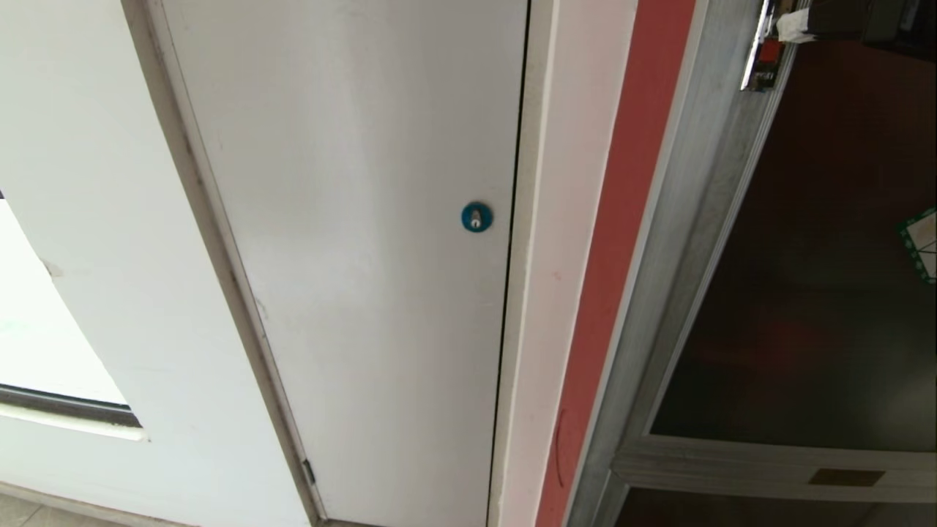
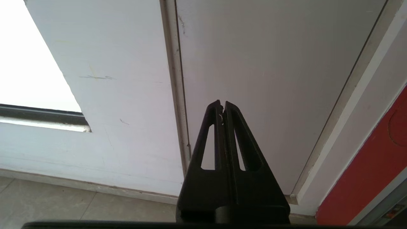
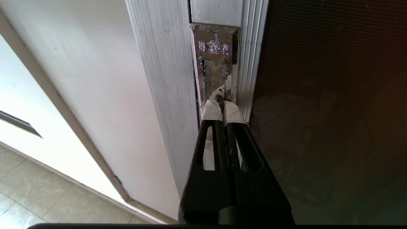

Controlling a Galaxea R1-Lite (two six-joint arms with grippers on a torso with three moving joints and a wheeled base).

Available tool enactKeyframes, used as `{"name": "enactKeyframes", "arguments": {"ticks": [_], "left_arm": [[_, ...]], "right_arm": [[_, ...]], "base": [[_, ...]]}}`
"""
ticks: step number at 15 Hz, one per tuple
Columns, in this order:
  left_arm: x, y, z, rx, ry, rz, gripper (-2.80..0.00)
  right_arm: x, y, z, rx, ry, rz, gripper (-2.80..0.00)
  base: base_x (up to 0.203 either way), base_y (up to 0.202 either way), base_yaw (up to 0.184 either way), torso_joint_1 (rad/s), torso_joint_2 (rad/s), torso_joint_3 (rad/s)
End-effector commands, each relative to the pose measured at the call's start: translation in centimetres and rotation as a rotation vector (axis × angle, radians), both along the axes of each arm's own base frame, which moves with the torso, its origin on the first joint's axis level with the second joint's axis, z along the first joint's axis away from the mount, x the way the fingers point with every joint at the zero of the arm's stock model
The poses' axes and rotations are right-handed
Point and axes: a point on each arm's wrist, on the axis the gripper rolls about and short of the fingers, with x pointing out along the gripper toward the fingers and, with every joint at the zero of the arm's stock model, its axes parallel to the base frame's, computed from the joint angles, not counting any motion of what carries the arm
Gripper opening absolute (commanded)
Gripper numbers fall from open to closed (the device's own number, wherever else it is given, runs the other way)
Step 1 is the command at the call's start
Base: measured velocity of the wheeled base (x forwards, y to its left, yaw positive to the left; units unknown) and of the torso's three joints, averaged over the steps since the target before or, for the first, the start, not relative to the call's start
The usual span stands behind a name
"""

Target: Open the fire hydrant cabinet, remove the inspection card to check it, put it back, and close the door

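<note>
The fire hydrant cabinet's silver frame (image 1: 681,241) runs down the right of the head view. Its door (image 1: 820,256) is the dark glass panel (image 3: 327,111) with a green-edged sticker (image 1: 924,245). At the top right, my right gripper (image 1: 794,25) reaches the small red latch (image 1: 765,58). In the right wrist view this gripper (image 3: 222,106) is shut with nothing between its white-taped tips, which rest against the chrome latch plate (image 3: 213,54). My left gripper (image 2: 222,105) is parked low and shut, facing the white door. The inspection card is out of view.
A plain white door with a round blue lock (image 1: 476,217) fills the middle. A red strip (image 1: 622,241) separates it from the cabinet frame. A bright window (image 1: 44,329) is at the far left, and grey floor tiles (image 2: 63,203) lie below.
</note>
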Motion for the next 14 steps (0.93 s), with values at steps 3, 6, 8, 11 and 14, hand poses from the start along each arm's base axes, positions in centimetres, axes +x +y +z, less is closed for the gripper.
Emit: {"name": "enactKeyframes", "arguments": {"ticks": [3, 6, 8, 11, 14], "left_arm": [[0.1, 0.0, -0.2, 0.000, 0.007, 0.002, -2.80], [0.0, 0.0, -0.2, 0.000, 0.006, 0.002, -2.80], [0.0, 0.0, -0.2, 0.000, 0.006, 0.002, -2.80], [0.0, 0.0, -0.2, 0.000, 0.006, 0.000, -2.80], [0.0, 0.0, -0.2, 0.000, 0.006, 0.001, -2.80]], "right_arm": [[0.6, 0.0, -0.5, -0.007, 0.023, -0.011, -2.80], [0.9, 0.0, -0.7, -0.009, 0.034, -0.013, -2.80], [0.9, 0.0, -0.8, -0.012, 0.043, -0.014, -2.80], [1.0, 0.0, -1.3, -0.018, 0.062, -0.014, -2.80], [1.1, 0.1, -1.5, -0.020, 0.069, -0.014, -2.80]], "base": [[0.000, 0.000, 0.000, 0.000, 0.00, 0.000], [0.000, 0.000, 0.000, 0.000, 0.00, 0.000], [0.000, 0.000, 0.000, 0.000, 0.00, 0.000], [0.000, 0.000, 0.000, 0.000, 0.00, 0.000], [0.000, 0.000, 0.000, 0.000, 0.00, 0.000]]}}
